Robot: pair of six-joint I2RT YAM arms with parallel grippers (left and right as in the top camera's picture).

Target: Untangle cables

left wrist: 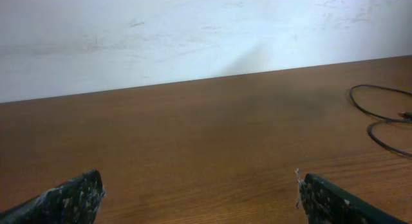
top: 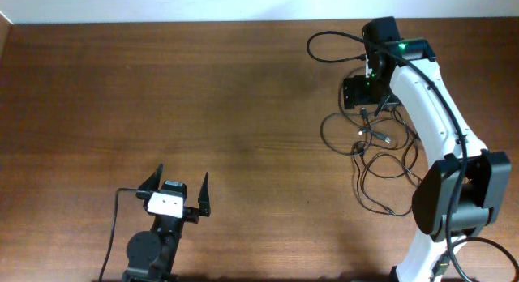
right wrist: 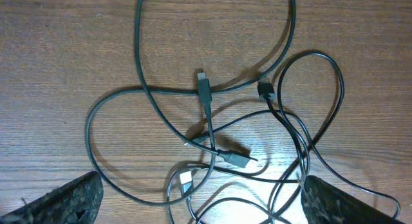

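The cables [top: 381,156] are thin black cords lying in a loose tangle of loops at the right of the table. In the right wrist view they cross each other [right wrist: 212,130], with a black plug [right wrist: 204,89], a second black plug [right wrist: 265,91], a silver-tipped plug [right wrist: 239,159] and a white-tipped plug [right wrist: 186,182]. My right gripper [top: 366,94] hangs open over the tangle's far part, its fingers [right wrist: 199,198] apart and holding nothing. My left gripper [top: 177,185] is open and empty at the front left, far from the cables. Two cable loops show at the right edge of the left wrist view [left wrist: 380,114].
The wooden table [top: 203,96] stretches from the left arm to the tangle. A white wall [left wrist: 193,31] runs behind the far edge. A thicker black cable [top: 328,40] loops by the right wrist, and another [top: 113,233] runs from the left arm's base.
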